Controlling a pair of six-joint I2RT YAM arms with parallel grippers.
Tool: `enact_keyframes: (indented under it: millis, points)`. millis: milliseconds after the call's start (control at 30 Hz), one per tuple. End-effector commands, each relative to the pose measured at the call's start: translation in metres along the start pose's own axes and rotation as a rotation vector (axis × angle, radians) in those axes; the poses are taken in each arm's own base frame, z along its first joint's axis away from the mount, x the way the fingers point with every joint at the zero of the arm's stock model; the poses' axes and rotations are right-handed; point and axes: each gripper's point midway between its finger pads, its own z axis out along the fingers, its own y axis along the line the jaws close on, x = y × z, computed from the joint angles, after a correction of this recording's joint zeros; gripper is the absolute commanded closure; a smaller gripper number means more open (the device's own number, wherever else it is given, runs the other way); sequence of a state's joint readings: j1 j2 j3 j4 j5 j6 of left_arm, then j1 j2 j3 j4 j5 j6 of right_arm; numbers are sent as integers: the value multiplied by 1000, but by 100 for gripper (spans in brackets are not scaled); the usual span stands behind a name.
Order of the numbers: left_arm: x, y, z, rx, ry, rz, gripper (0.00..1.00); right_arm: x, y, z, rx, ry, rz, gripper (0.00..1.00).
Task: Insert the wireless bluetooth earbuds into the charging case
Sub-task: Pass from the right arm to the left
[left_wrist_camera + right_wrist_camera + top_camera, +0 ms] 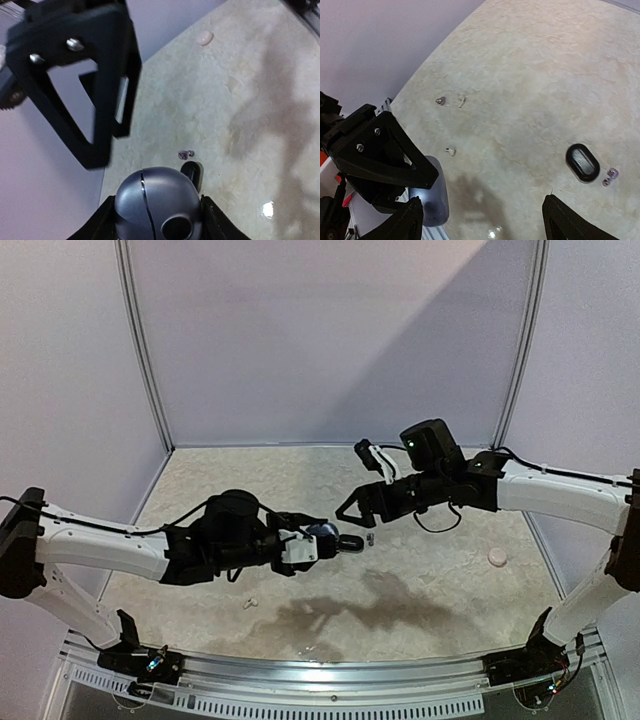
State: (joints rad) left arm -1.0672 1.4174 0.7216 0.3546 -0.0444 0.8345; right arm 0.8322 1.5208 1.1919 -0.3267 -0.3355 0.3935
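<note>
Nearest, left gripper (158, 222) clamped on the grey-blue charging case (155, 195), held over mid-worktop.
One white earbud (250, 604) lies loose at near left. A black oval piece (350, 542) sits on the worktop (450, 590) just right of the case, with two silvery-grey earbuds (370, 538) beside it. Right gripper (482, 200) hangs just beyond, jaws spread wide, empty. Pinkish lump (497, 557) far right.

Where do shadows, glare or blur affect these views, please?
Top external: the arms throw a dark shadow on the table at near middle. Left wrist: the right gripper looms soft and out of focus at upper left, with a glare spot lower right. Right wrist: table in focus, a glint at the bottom edge, shade beside the charging case.
</note>
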Motion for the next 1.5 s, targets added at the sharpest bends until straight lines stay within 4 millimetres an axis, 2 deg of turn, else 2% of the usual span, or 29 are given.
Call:
enact_keyframes:
  millis: [0,200,367,433,567,667,733,900,933,967,1000,1067,1100,1200,1300,1400,1467]
  points:
    - [-16,16,-9,-11,-60,-11,76,-1,45,12,-200,-6,-99,17]
    - [-18,22,-13,-17,-64,-17,75,13,61,19,-280,43,-129,23]
    - [-10,27,-11,-10,-26,-80,75,18,58,15,-258,36,-130,25]
    - [-13,31,-11,-15,-33,-89,75,19,56,12,-241,41,-132,28]
    - [-21,32,-9,-7,-69,-70,75,13,58,18,-246,40,-134,42]
    - [-23,34,-8,-8,-76,-59,75,10,58,25,-247,50,-128,46]
    - [-24,35,-9,-9,-76,-50,75,9,59,28,-253,48,-130,54]
    - [-25,35,-10,-6,-78,-55,74,9,62,28,-273,55,-141,83]
    - [-26,36,-10,-8,-78,-60,72,10,63,28,-279,58,-142,87]
    - [-26,38,-10,-13,-78,-71,64,10,63,27,-283,61,-143,91]
    - [-26,39,-10,-17,-73,-81,49,10,64,26,-284,62,-145,94]
    - [-23,42,-12,-21,-54,-108,7,9,65,21,-280,59,-157,98]
    - [-18,45,-13,-19,-35,-153,1,6,66,17,-272,50,-166,100]
    - [-7,65,-26,44,-24,-409,1,-9,73,-7,-267,-10,-215,100]
    - [-27,77,-54,264,-221,-690,1,-29,89,-37,-288,-108,-288,100]
    - [-55,86,-78,365,-401,-746,1,-44,104,-60,-316,-201,-358,100]
    - [-69,92,-86,385,-473,-763,2,-54,113,-73,-334,-270,-396,100]
